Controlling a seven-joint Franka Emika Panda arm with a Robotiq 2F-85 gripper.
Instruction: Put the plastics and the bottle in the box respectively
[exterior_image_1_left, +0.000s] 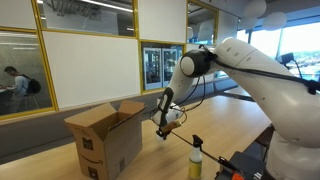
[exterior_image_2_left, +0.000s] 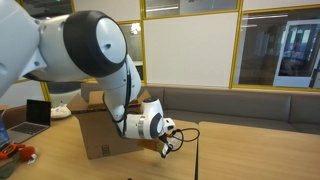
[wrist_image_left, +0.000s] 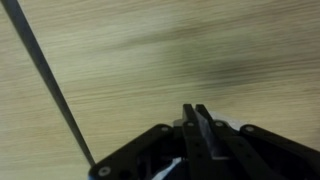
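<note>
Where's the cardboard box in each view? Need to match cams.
Exterior view: box lower left, flaps open.
Exterior view: box left of centre, partly behind the arm.
Wrist view: not in it.
Shared landmark: the wooden table, in all three.

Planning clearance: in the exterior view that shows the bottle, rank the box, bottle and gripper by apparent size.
1. box, clearly largest.
2. gripper and bottle: these look alike in size, and the bottle seems nearer the camera, so I won't rank them.
</note>
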